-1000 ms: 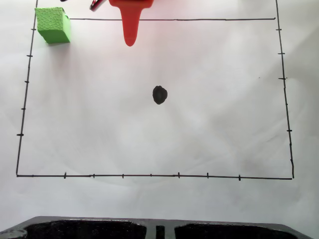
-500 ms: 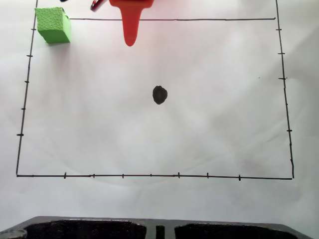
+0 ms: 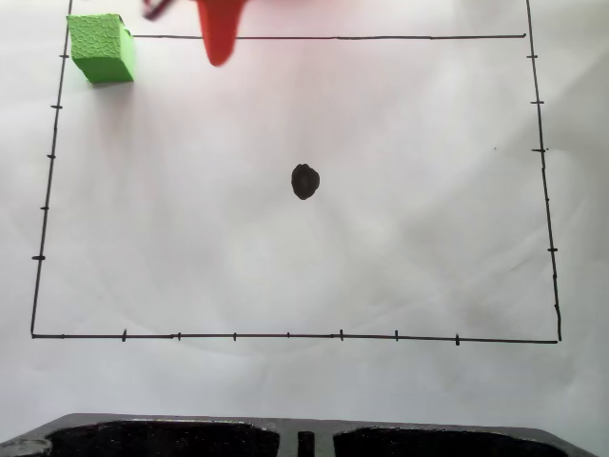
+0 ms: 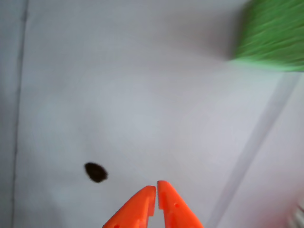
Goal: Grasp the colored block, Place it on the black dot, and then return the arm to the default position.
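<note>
White paper (image 3: 400, 248), bumpy green cube (image 3: 100, 48)

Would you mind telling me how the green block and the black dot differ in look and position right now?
The colored block is a bright green solid cube with a bumpy surface; the black dot is a flat, roundish ink blot. In the fixed view, the block looks larger than the dot. The block sits at the drawn frame's top-left corner, while the dot lies near the middle. Both rest on the white paper, apart from the shut tool.
</note>
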{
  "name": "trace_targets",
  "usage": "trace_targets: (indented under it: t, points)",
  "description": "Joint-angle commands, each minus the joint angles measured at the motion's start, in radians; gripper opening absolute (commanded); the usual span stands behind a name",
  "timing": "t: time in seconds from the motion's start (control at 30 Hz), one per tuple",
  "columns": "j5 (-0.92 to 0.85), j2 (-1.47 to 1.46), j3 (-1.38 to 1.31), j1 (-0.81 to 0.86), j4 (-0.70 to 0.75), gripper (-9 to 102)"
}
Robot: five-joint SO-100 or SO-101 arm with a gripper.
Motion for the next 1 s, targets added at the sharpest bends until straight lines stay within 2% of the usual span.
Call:
trace_targets:
  t: [0.0,0.17,0.3,0.4,0.6,0.73,0.97]
  points:
    - [-0.072,-0.114,-0.163,0.092,0.072,0]
    - [-0.305,-0.219,-0.27,0.278,0.164,0]
    - [-0.555,-0.285,-0.325,0.411,0.175,0]
    - [-0.673,-0.344,-0.365,0.491,0.158,0]
    - [-0.724,-0.485,-0.42,0.586,0.103,2]
    - [-0.693,-0.518,-0.422,0.632,0.066,5]
    - [-0.689,-0.566,-0.42,0.663,0.083,20]
